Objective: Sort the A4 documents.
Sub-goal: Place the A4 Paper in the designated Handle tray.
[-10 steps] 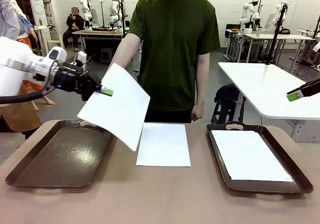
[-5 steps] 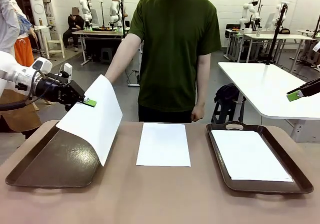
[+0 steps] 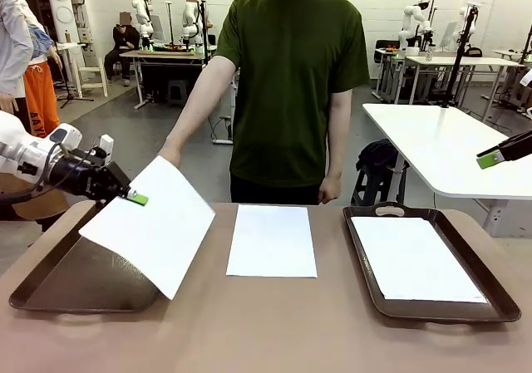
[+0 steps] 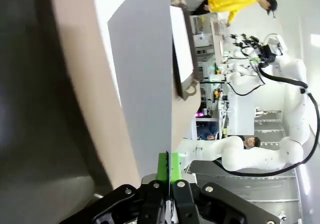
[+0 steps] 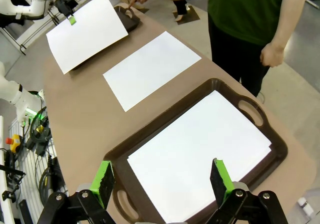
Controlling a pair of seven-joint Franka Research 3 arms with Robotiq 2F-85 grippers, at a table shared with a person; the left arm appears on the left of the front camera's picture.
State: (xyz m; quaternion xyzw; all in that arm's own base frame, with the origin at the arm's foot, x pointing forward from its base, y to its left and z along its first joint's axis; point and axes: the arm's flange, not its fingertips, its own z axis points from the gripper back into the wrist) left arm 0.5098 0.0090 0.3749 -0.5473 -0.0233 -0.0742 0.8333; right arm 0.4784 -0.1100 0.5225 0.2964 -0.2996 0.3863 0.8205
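Front view: left gripper (image 3: 135, 197) clamped shut on the middle of one edge of the held A4 sheet (image 3: 154, 232); sheet tilted over the left tray (image 3: 41, 286), near corner overhanging its rim; second sheet (image 3: 273, 240) flat on the table (image 3: 274, 323) between the trays.

Left wrist view: pads pinch only the paper's edge; risk: the limp sheet slips or lands half off the tray.

Right wrist view: right gripper (image 5: 162, 173) wide apart, empty, above the right tray (image 5: 118, 156) holding a third sheet (image 5: 200, 149).

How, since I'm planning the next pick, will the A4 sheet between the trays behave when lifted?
Probably light and floppy: the left gripper carries the whole held A4 sheet by one edge, and it slopes downward. Probably hard to catch: the middle A4 sheet lies flat on the table, no edge raised.
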